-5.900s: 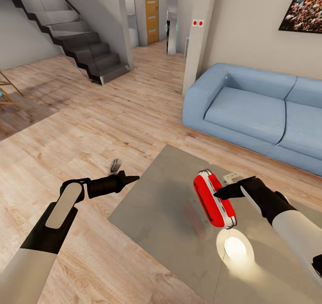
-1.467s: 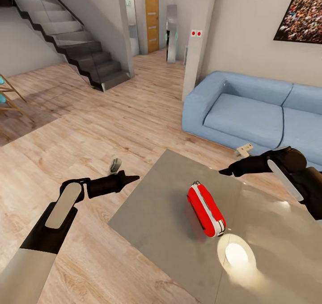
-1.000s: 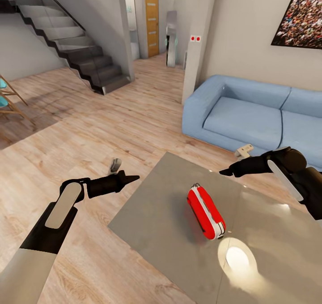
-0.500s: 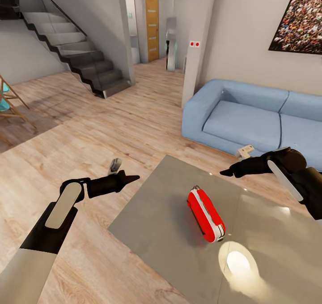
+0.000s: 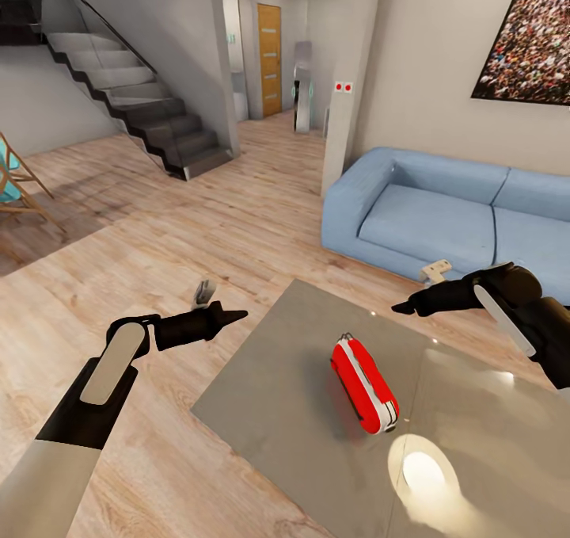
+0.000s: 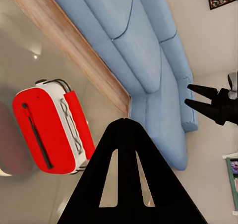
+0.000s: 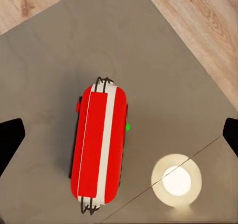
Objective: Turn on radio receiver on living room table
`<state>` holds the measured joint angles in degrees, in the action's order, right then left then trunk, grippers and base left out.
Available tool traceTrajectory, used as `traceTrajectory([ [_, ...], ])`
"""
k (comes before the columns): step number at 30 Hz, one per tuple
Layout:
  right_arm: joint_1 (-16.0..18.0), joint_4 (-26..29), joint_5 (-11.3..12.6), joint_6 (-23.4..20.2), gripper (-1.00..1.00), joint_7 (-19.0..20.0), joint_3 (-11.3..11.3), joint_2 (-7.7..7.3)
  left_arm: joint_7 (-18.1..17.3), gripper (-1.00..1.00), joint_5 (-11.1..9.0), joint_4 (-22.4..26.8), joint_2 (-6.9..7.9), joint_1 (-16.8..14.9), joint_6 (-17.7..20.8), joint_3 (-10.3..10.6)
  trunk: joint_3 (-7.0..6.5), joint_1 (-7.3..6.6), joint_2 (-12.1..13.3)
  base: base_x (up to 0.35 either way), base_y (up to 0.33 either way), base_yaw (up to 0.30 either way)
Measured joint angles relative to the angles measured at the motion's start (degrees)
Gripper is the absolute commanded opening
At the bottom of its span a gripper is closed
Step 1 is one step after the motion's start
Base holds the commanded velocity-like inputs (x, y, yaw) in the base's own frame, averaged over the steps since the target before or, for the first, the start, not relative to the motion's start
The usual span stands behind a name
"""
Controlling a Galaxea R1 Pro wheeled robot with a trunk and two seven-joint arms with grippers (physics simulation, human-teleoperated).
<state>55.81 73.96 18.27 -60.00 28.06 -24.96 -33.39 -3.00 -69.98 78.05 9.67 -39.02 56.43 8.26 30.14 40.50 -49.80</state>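
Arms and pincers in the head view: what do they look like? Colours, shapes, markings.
Both arms have white forearm shells that turn matte black toward the wrist, each with a grey oblong panel. The left pincer and right pincer are black and taper to pointed tips. A small pale block sits by each wrist.

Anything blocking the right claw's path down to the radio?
Nothing visible. The right claw hangs open above the radio receiver, which lies alone on the table; the right wrist view shows just bare tabletop around it.
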Motion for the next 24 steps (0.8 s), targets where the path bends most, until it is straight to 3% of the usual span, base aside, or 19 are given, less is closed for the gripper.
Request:
traceTrajectory([
  [18, 0.00, -0.39, 0.01, 0.00, 1.00, -0.11, -0.06, 0.07, 0.02, -1.00, 0.03, 0.02, 0.00, 0.00, 0.00, 0.00, -1.33, 0.00, 0.00, -0.001, 0.000, 0.000],
  [24, 0.00, -0.61, 0.00, 0.00, 1.00, -0.01, -0.09, 0.08, 0.05, -1.00, 0.08, 2.12, 0.38, 0.00, 1.28, 0.00, -1.35, 0.01, 0.00, -0.255, 0.000, 0.000],
])
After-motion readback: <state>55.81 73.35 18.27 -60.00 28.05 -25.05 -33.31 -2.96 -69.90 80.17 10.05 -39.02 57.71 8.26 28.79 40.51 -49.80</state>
